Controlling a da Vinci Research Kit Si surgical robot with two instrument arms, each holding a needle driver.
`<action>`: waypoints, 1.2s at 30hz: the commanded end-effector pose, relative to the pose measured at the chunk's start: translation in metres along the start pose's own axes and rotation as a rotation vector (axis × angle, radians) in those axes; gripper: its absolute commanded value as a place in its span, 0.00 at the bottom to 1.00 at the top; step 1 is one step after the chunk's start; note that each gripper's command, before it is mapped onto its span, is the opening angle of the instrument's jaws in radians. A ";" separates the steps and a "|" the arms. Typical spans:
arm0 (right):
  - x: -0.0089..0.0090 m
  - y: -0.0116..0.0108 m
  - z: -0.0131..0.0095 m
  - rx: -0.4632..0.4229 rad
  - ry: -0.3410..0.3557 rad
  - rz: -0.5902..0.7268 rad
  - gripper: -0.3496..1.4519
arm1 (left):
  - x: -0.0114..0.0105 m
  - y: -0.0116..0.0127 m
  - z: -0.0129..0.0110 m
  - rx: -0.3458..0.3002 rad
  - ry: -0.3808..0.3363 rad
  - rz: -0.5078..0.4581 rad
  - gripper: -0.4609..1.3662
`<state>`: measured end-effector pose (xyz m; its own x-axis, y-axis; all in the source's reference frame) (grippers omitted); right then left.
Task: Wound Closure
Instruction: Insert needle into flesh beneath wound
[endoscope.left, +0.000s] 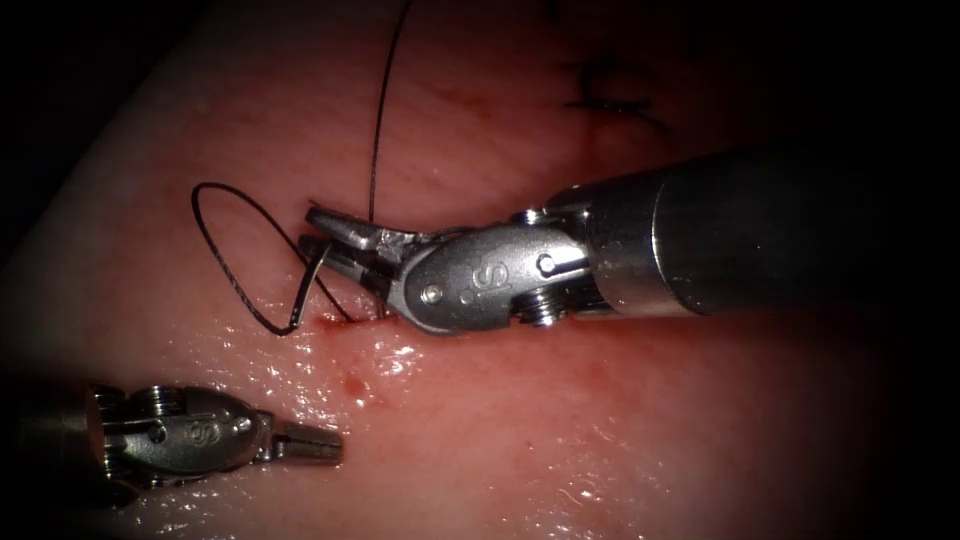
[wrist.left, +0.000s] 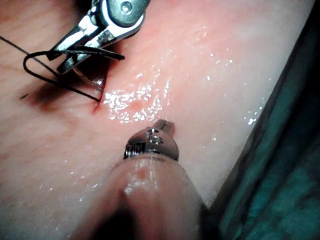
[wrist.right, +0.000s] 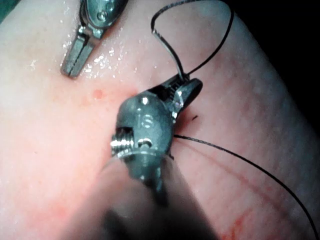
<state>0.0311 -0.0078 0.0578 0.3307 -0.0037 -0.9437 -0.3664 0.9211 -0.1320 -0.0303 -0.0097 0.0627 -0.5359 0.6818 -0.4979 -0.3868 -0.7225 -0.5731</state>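
The right needle driver (endoscope.left: 330, 240) comes in across the tissue (endoscope.left: 620, 420) and its jaws sit slightly parted over the near end of the cut (endoscope.left: 350, 318), pinching the curved needle (endoscope.left: 308, 290) near one end. From the jaws the needle hangs down toward the cut, on its left side; its lower end meets the dark thread (endoscope.left: 225, 250) just at the wet red mark, and it is hard to make out whether that tip rests on the surface or enters the tissue. In the left wrist view the same tool (wrist.left: 75, 50) shows with the needle (wrist.left: 92, 84) as a pale arc below the jaws, reaching the cut (wrist.left: 96, 105), where shadow hides the contact. The thread forms a loop to the left of the cut, and a second strand rises from the jaws and is cut off at the frame edge. In the right wrist view the right tool (wrist.right: 185, 90) is seen from behind, so its own body covers much of the jaws, and thread (wrist.right: 200, 30) arcs away beyond them. The left needle driver (endoscope.left: 325, 445) lies well below and left of the cut, jaws pressed together and holding nothing, hovering over glistening tissue. Older dark stitches (endoscope.left: 610, 95) are faintly visible far above the cut, in shadow.
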 end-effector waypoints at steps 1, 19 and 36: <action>-0.0003 -0.0001 0.0001 -0.024 -0.012 0.011 0.00 | 0.0001 0.0001 -0.0001 -0.007 0.000 -0.002 0.06; -0.0010 -0.0008 0.0002 -0.133 -0.177 0.376 0.00 | 0.0017 0.0005 0.0008 -0.006 -0.001 -0.013 0.06; -0.0017 0.0019 0.0013 -0.139 -0.209 0.558 0.00 | 0.0012 0.0000 0.0028 -0.012 0.009 -0.019 0.06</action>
<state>0.0310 -0.0054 0.0596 0.2104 0.5606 -0.8009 -0.6394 0.6986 0.3211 -0.0330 -0.0092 0.0641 -0.5224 0.6959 -0.4928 -0.3932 -0.7094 -0.5849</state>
